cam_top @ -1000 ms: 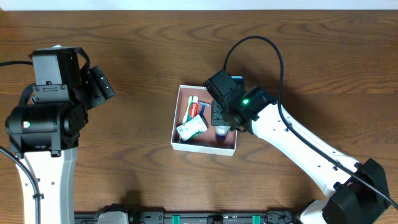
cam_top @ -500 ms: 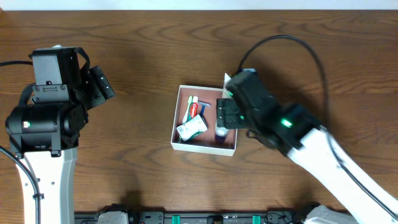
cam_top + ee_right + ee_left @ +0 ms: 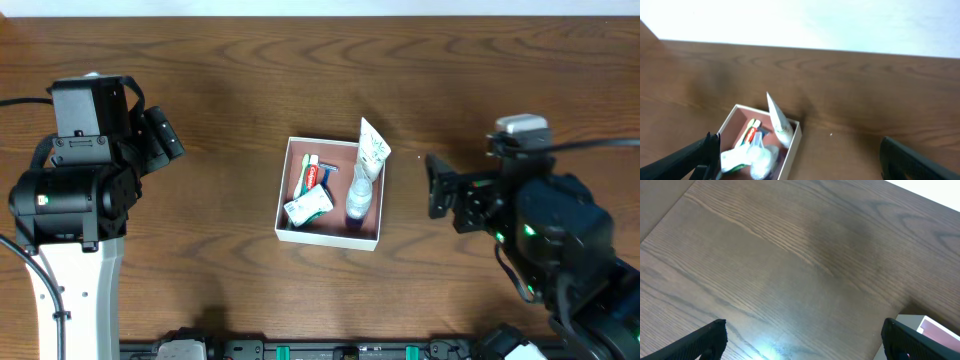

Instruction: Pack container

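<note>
The container [image 3: 330, 239] is a shallow square box with white walls and a pink-brown inside, at the middle of the table. In it lie a red and green toothpaste tube [image 3: 310, 176], a white packet [image 3: 308, 207], a clear bottle [image 3: 358, 202] and a white tube [image 3: 371, 148] that leans over the far right wall. The box also shows in the right wrist view [image 3: 792, 145] and its corner in the left wrist view [image 3: 925, 326]. My right gripper [image 3: 441, 188] is open and empty, to the right of the box. My left gripper [image 3: 163, 137] is open and empty, far left of it.
The wooden table [image 3: 320, 80] stretches around the box. A dark rail [image 3: 300, 350] runs along the front edge. A white wall [image 3: 815, 20] lies beyond the table's far edge in the right wrist view.
My right gripper has let go of the white tube in the box and pulled back to the right, away from the box. The left arm has not moved.
</note>
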Robot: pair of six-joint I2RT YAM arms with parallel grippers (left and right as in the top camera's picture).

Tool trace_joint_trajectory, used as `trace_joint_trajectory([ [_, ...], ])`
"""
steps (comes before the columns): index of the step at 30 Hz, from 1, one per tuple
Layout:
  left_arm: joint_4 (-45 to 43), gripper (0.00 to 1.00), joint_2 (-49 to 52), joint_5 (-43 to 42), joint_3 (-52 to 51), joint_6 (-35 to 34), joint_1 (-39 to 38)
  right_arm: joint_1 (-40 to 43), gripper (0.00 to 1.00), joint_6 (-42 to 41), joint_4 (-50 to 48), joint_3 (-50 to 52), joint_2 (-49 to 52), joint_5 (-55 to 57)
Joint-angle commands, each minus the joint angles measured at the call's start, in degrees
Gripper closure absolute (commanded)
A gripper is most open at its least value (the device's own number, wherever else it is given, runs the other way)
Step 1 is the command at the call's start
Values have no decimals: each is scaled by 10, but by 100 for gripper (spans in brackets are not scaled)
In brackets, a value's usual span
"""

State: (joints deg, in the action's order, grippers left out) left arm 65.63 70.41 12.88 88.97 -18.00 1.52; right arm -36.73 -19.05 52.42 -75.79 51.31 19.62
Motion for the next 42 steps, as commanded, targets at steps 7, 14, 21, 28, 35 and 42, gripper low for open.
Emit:
trace_joint_trajectory([
  [7, 1, 2, 0, 9, 5, 3, 3, 3, 1, 16, 62, 0, -12, 34],
  [14, 1, 2, 0, 9, 5, 3, 3, 5, 1, 55, 71, 3, -11, 75],
  [21, 1, 2, 0, 9, 5, 3, 3, 115, 1, 61, -54, 125, -57, 54],
  [28, 1, 2, 0, 9, 5, 3, 3, 254, 1, 99, -235, 355, -182, -119],
  [35, 1, 2, 0, 9, 5, 3, 3, 358, 1, 110, -264, 505, -307, -160],
  [42, 1, 2, 0, 9, 5, 3, 3, 387, 1, 110, -264, 597, -400, -160],
])
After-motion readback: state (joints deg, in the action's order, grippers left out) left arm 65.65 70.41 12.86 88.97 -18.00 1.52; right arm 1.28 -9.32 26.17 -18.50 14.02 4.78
